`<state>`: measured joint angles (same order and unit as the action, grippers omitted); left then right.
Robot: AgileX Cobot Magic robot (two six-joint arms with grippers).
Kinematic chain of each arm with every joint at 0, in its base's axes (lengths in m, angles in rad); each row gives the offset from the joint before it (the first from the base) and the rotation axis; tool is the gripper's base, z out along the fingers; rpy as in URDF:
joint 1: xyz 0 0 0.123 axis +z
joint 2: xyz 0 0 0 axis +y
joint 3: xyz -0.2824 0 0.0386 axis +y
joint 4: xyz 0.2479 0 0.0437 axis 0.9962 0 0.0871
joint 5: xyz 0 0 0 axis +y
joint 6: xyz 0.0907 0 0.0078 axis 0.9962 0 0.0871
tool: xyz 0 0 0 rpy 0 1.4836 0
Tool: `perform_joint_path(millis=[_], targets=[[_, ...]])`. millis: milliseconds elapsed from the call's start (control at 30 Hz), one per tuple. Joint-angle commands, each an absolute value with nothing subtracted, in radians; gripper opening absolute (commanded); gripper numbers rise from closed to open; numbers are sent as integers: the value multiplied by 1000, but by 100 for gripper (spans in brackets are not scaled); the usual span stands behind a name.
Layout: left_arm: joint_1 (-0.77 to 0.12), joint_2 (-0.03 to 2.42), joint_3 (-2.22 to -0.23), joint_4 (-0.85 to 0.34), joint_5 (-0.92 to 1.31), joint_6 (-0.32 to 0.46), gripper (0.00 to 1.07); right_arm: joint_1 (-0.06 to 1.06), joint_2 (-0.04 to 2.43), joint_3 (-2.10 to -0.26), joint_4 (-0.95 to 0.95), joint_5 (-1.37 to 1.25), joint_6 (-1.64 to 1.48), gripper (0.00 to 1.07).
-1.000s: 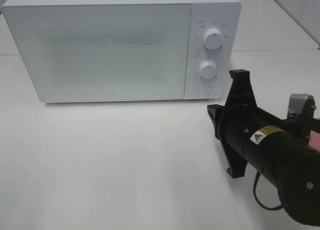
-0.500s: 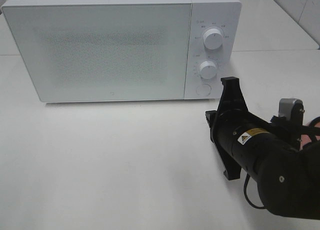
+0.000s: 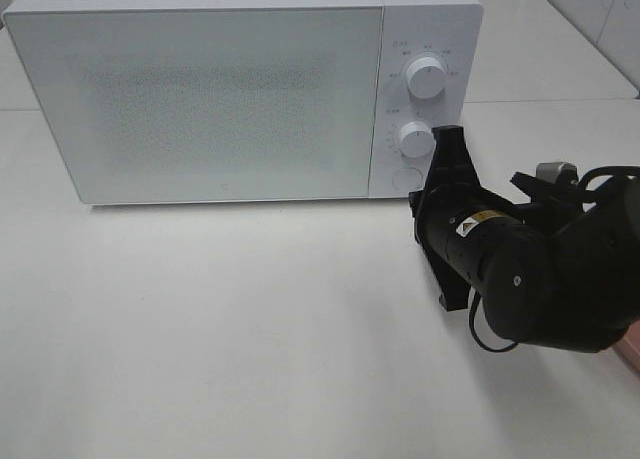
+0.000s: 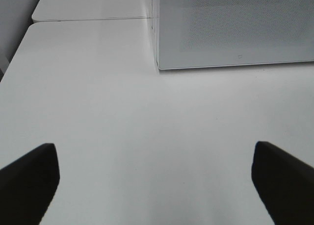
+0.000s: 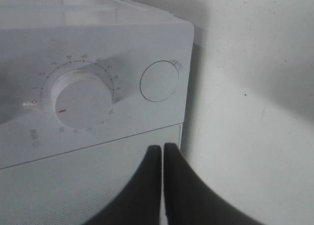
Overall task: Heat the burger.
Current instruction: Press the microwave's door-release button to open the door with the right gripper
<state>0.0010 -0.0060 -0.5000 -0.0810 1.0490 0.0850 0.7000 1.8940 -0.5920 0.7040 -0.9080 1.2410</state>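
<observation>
The right gripper (image 5: 163, 147) has its black jaws pressed together, nothing between them, the tips close in front of the white box-shaped microwave oven (image 3: 200, 99) at the seam where the frosted door meets the control panel. In the right wrist view the tips lie near the round white lower dial (image 5: 81, 100) with its red mark and the flat round push button (image 5: 159, 81). Seen from the high camera, the black right arm (image 3: 520, 274) reaches in from the right toward the oven's lower right corner, below the upper dial (image 3: 427, 77). The left gripper (image 4: 157, 186) hangs over the bare white table (image 3: 200, 329) with its jaws wide apart, the oven's left front corner ahead of it. The oven door is shut, and the burger shows in none of the views – where it is cannot be told
</observation>
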Motion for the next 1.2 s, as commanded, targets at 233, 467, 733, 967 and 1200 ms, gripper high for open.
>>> perform_joint_path(millis=[233, 467, 733, 967, 1200], targets=[[-3, -29, -496, -86, 1037, 81, 100, 622, 1958, -675, 620, -852, 1227, 0], [-3, -29, -496, -86, 1037, 81, 100, 571, 2013, -737, 591, -833, 1258, 0], [-3, -29, -496, -86, 1037, 81, 100, 560, 2060, -804, 592, -807, 1281, 0], [-3, -29, -496, -86, 1037, 81, 100, 551, 2089, -846, 602, -810, 1280, 0], [-3, -29, -496, -86, 1037, 81, 100, 525, 2120, -898, 602, -808, 1263, 0]])
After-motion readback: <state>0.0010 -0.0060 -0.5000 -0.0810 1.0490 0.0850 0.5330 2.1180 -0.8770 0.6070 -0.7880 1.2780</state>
